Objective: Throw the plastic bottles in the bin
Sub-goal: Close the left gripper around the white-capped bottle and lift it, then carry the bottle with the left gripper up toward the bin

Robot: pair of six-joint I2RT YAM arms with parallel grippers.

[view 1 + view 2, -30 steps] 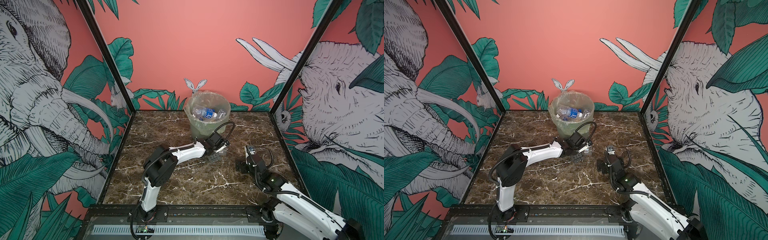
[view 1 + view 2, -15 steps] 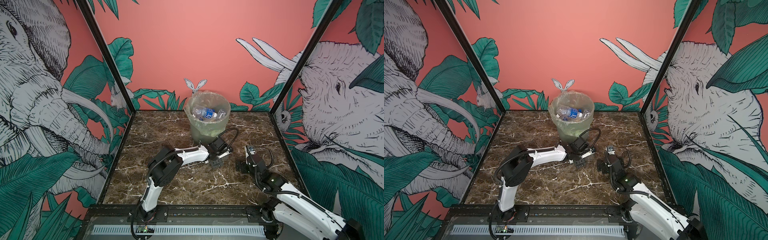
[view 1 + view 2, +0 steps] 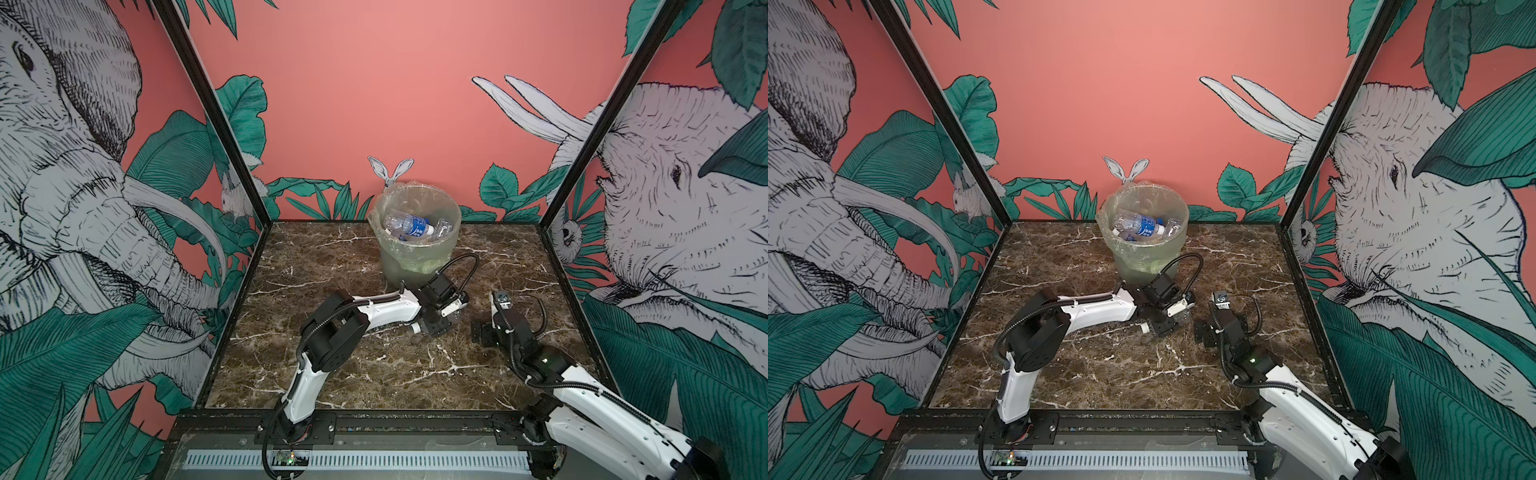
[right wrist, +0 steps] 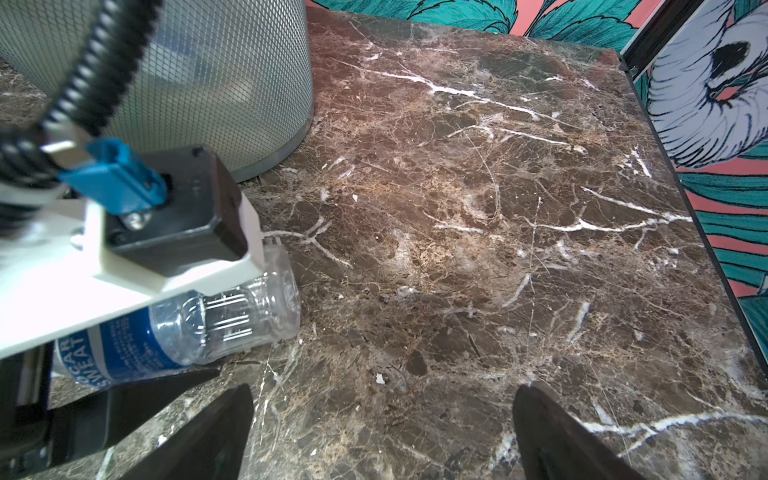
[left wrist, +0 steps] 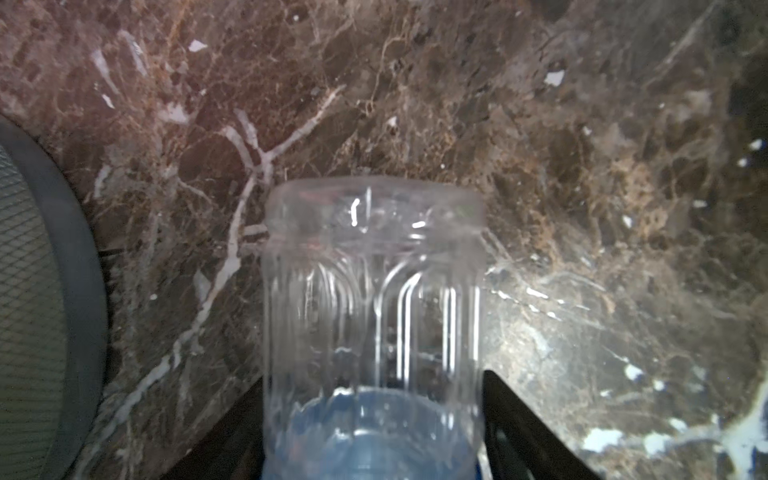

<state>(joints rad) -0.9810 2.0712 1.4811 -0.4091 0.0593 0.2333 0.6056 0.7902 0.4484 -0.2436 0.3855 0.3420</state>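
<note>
A clear plastic bottle (image 5: pixel 374 291) with a blue label (image 4: pixel 124 345) lies on its side on the marble table (image 3: pixel 374 374), just in front of the bin (image 3: pixel 415 259). My left gripper (image 3: pixel 436 322) is down over it. In the left wrist view its black fingers (image 5: pixel 511 415) press against both sides of the bottle. The white cap (image 3: pixel 1144 327) sticks out toward the left arm. Several more bottles (image 3: pixel 409 224) lie inside the bag-lined bin (image 3: pixel 1148 257). My right gripper (image 4: pixel 382 390) hovers open and empty just right of the bottle, over bare marble.
The bin's base (image 5: pixel 62 270) is close beside the left gripper. Black frame posts and wall panels (image 3: pixel 565 166) close off the table at the back and both sides. The left arm's cable (image 3: pixel 461 266) loops up in front of the bin.
The left arm has shifted only a little and still reaches down in front of the bin. Its jaws have narrowed around the lying bottle. The right arm has not moved.
</note>
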